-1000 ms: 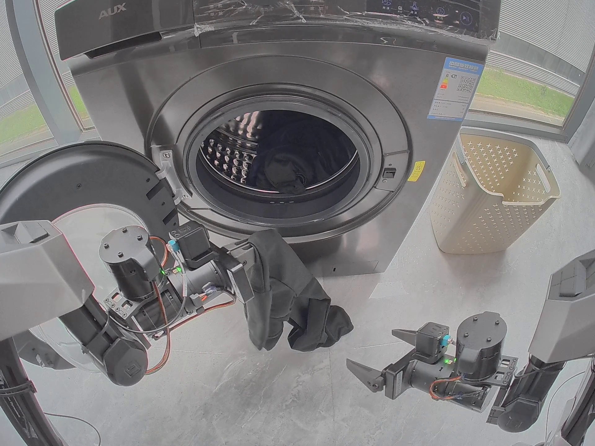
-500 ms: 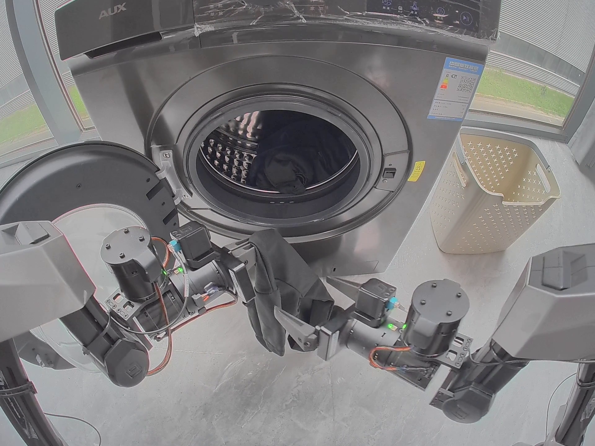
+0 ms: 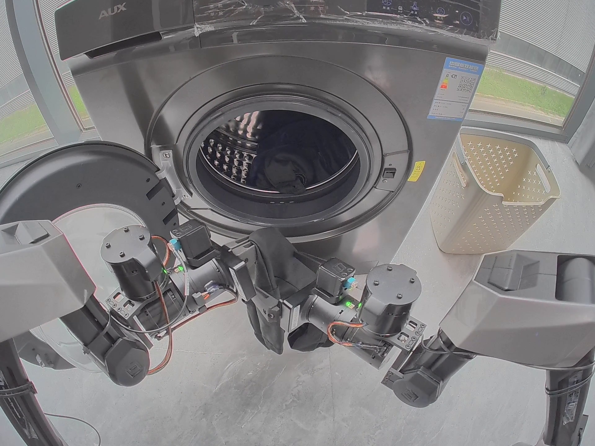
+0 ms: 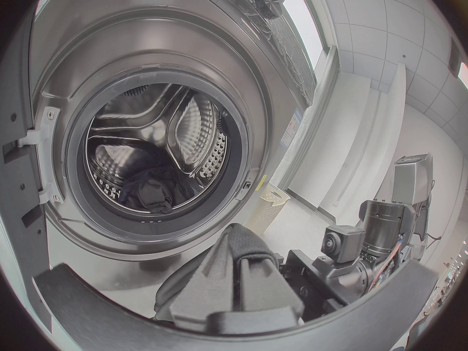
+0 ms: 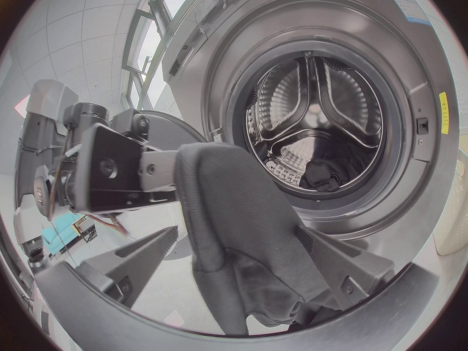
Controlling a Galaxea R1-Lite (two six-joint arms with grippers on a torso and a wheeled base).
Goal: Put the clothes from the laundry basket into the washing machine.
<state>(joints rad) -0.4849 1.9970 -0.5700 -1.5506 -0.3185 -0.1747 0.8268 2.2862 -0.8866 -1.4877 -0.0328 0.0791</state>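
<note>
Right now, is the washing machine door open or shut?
Open: the door stands swung aside, and the drum shows dark clothes inside.

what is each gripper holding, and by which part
The left gripper pinches the dark garment by a fold at its top; the rest hangs down. The right gripper is open around the hanging part, gripping nothing.

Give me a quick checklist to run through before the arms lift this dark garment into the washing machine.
1. Washing machine door open: ok, swung aside.
2. Left end effector shut on the dark garment: ok.
3. Right end effector gripping the hanging part: not ok, jaws open on either side of it.
4. Drum mouth free: ok, the clothes inside lie low.
5. Garment clear of the floor: cannot tell.
6. Laundry basket emptied: cannot tell, its bottom is hidden.
</note>
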